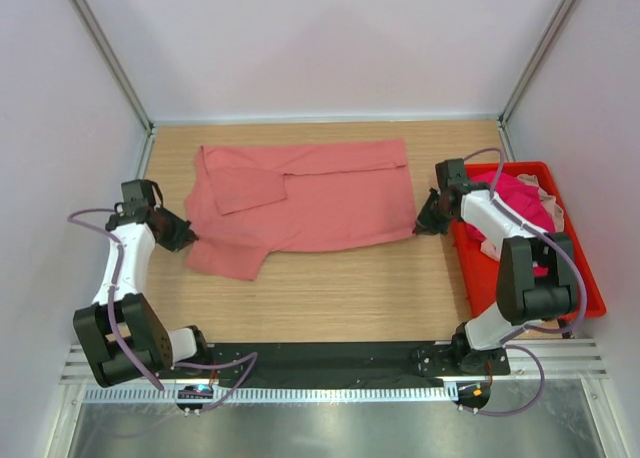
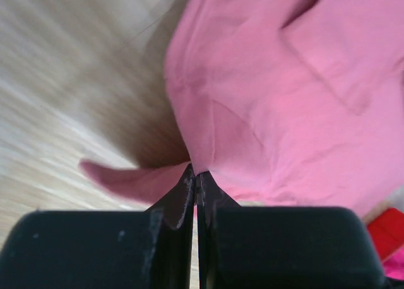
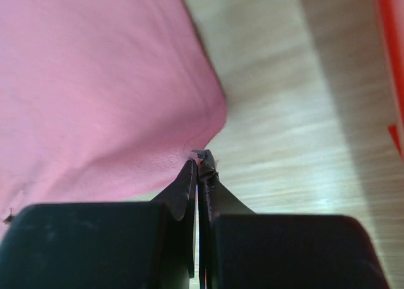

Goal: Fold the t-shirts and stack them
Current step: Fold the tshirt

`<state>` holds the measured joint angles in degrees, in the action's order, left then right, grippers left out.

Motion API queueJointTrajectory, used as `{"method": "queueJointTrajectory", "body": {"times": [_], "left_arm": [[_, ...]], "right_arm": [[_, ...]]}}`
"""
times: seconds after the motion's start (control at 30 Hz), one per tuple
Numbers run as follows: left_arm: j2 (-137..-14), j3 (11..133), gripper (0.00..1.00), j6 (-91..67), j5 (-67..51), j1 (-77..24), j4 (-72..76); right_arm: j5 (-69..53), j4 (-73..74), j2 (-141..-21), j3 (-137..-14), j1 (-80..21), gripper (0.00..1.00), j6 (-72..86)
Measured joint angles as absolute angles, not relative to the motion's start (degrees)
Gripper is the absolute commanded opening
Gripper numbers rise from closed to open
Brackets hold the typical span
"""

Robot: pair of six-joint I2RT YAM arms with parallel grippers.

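Note:
A large salmon t-shirt lies spread on the wooden table, its top edge and one sleeve folded in. My left gripper is at the shirt's left side by the lower sleeve. In the left wrist view it is shut on a pinch of the salmon cloth. My right gripper is at the shirt's lower right corner. In the right wrist view its jaws are shut on the hem edge of the cloth. A magenta t-shirt and a pale pink one lie crumpled in the bin.
A red plastic bin stands at the right edge of the table, just behind my right arm; its rim also shows in the wrist views. Bare wood lies between the shirt and the arm bases. White walls enclose the table.

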<state>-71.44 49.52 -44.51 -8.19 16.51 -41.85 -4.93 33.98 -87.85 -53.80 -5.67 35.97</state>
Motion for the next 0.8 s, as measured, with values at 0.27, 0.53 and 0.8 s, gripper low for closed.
{"method": "queueJointTrajectory", "body": {"times": [0.27, 0.53, 0.8], "left_arm": [[-77.97, 62.57, 0.0, -44.88, -10.79, 15.31, -39.51], [-90.8, 75.24, 0.0, -47.24, -13.85, 12.8, -35.11], [-100.38, 84.66, 0.0, -49.56, -14.63, 12.49, -33.71]], "right_arm": [[-4.62, 36.67, -98.13, -70.39, -5.67, 0.01, 33.67], [-4.45, 40.25, -108.05, -82.5, -5.5, 0.01, 33.26], [-4.19, 42.39, -115.72, -95.96, -5.02, 0.01, 33.3]]}}
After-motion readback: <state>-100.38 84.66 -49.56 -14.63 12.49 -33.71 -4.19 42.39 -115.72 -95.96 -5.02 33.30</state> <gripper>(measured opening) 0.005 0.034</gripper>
